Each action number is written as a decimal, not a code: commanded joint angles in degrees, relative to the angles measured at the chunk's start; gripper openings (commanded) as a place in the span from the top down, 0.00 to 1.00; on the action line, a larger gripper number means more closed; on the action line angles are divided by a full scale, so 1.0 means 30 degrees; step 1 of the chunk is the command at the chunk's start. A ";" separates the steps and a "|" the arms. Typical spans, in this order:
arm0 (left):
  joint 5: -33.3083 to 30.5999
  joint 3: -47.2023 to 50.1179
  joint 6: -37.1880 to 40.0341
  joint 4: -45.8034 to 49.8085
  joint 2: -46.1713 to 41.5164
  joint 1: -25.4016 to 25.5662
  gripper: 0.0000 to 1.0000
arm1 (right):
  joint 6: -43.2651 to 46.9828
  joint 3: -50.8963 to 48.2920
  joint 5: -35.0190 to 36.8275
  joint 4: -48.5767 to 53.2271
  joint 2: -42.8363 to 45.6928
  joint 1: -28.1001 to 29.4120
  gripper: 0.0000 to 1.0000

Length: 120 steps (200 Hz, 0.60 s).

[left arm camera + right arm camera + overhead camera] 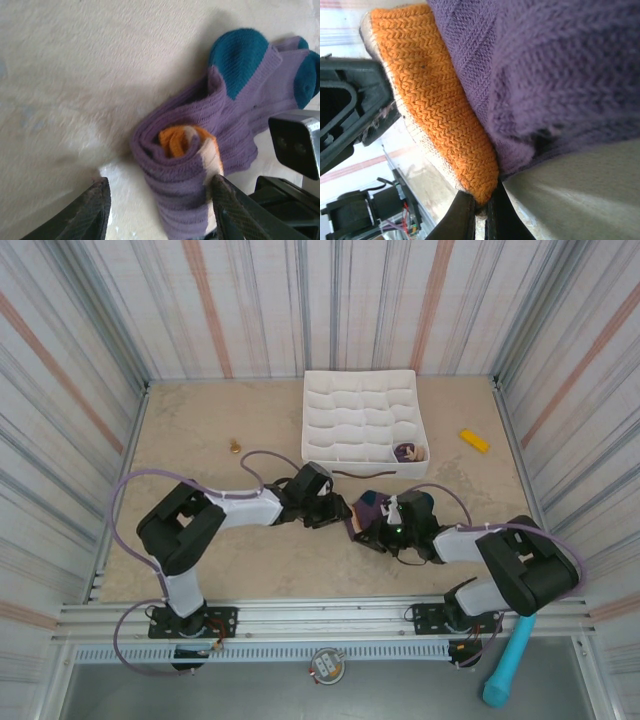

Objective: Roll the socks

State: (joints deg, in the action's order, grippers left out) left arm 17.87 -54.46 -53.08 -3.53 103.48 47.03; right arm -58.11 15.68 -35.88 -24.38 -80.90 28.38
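Observation:
The socks (366,507) lie together on the table in front of the tray, purple with teal heels. In the left wrist view the socks (190,165) are partly rolled, the orange toes coiled in the roll's middle and the teal heels lying flat beyond. My left gripper (160,184) is open and straddles the roll: the right finger (227,205) touches it, the left finger (95,210) stands clear. My right gripper (485,202) is shut on the orange toe edge of the socks (435,105). From above, the left gripper (338,512) and right gripper (378,532) meet at the socks.
A white compartmented tray (318,400) stands at the back centre, with a dark rolled bundle (408,451) in its near right corner. A yellow piece (474,441) lies to its right, a small brass object (235,447) to its left. Striped walls close in three sides.

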 commanded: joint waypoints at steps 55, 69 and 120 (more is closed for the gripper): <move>-0.0536 -0.0655 0.0389 -0.0145 0.1262 0.0286 0.58 | -0.0645 0.0231 -0.0902 0.0275 -0.0832 -0.0363 1.00; -0.0609 -0.0793 0.0184 0.0283 0.1337 0.0264 0.68 | -0.0405 0.0415 -0.0890 0.0602 -0.0667 -0.0334 1.00; -0.1614 -0.2228 -0.0565 0.5185 0.0528 0.0015 1.00 | 0.2952 0.2748 0.2902 0.7822 0.2700 0.1132 0.52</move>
State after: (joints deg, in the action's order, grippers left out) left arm 16.14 -58.50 -53.78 0.19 106.30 47.37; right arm -55.83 19.59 -34.96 -15.59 -78.61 28.80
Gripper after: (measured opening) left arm 0.110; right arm 0.395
